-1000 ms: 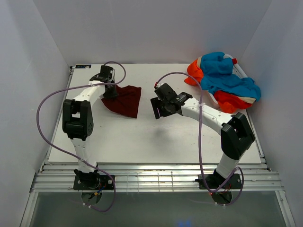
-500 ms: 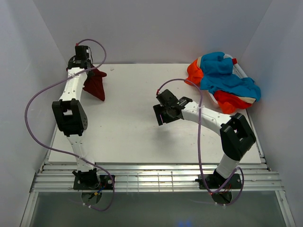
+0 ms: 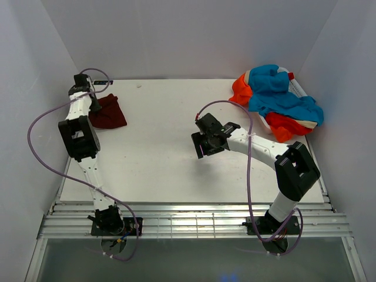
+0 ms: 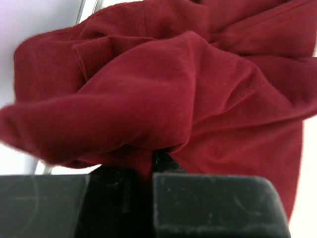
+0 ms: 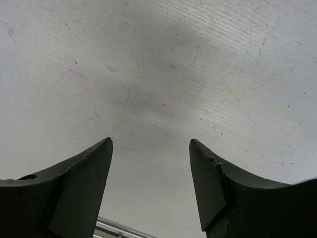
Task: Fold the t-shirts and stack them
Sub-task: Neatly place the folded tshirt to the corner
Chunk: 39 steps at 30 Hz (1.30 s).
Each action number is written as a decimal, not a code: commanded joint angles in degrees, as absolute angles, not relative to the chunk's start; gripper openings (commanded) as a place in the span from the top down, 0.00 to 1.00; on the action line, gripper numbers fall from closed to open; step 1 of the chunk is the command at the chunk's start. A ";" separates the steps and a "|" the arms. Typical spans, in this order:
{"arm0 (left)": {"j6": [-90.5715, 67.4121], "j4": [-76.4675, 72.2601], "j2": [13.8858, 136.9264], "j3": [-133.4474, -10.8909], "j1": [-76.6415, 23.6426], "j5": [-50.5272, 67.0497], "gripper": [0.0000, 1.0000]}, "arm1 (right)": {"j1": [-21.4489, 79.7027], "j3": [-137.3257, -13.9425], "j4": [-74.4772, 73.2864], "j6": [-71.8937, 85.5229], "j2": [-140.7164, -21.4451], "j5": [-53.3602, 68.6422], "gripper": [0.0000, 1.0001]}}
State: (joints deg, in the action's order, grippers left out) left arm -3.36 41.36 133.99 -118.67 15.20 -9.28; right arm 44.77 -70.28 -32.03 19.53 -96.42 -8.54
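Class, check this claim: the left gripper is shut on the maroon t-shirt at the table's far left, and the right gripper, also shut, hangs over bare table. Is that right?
Not quite. The right gripper is open, jaws wide apart over the table, as the right wrist view shows. The left gripper is indeed shut on the maroon t-shirt.

No legible text anywhere.

The dark maroon t-shirt (image 4: 198, 89) fills almost the whole view, bunched in soft, thick folds. At the bottom, the two black fingers of the left gripper (image 4: 148, 171) are closed on one fold of it. A little white table (image 4: 309, 198) shows at the right edge.
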 commanded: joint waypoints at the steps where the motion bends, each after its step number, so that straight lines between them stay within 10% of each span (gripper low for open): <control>1: -5.53 41.48 133.50 -121.64 17.66 -4.75 1.00 | 45.00 -69.43 -32.25 20.65 -94.92 -7.39 0.31; 13: -6.76 42.01 139.40 -122.70 19.69 -3.60 0.90 | 45.26 -67.06 -32.96 21.44 -94.48 -7.65 0.31; 28: -9.41 32.88 115.07 -113.76 12.06 -23.62 0.31 | 45.70 -66.18 -29.80 21.97 -95.89 -5.45 0.31; 39: -12.92 28.05 99.44 -91.19 5.28 -22.33 0.34 | 46.14 -64.86 -28.47 21.80 -91.86 -7.28 0.32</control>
State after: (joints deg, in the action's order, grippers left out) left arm -11.00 28.34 103.31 -99.39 5.93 -22.96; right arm 45.65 -63.86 -29.89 21.69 -96.05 -5.80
